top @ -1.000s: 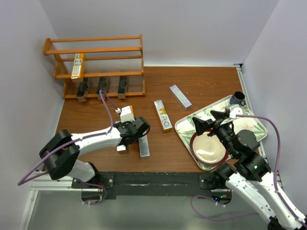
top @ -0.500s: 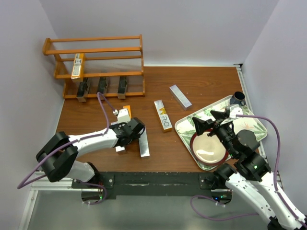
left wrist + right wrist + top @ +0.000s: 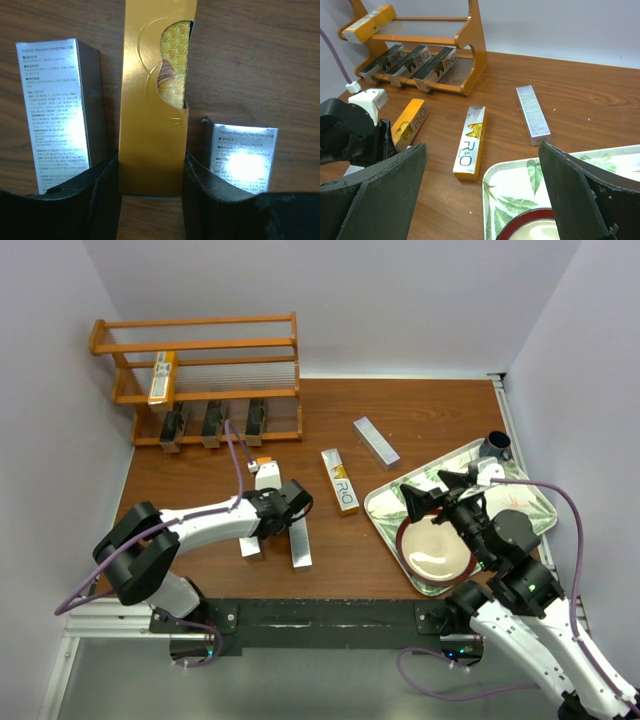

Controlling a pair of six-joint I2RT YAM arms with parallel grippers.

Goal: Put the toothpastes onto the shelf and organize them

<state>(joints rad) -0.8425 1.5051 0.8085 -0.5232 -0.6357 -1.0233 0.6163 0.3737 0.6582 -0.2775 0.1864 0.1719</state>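
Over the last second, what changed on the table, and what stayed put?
The left gripper shifted a little left, then back right, and is now shut on the gold carton lying on the table. The right gripper stayed open over the tray; the shelf and the silver carton near the tray did not move.

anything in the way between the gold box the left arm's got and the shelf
Nothing visible does. The left gripper is shut on the gold carton; the table between it and the shelf is bare. Two silver cartons flank it, not ahead of it. The middle tier holds one orange carton, at its left end.
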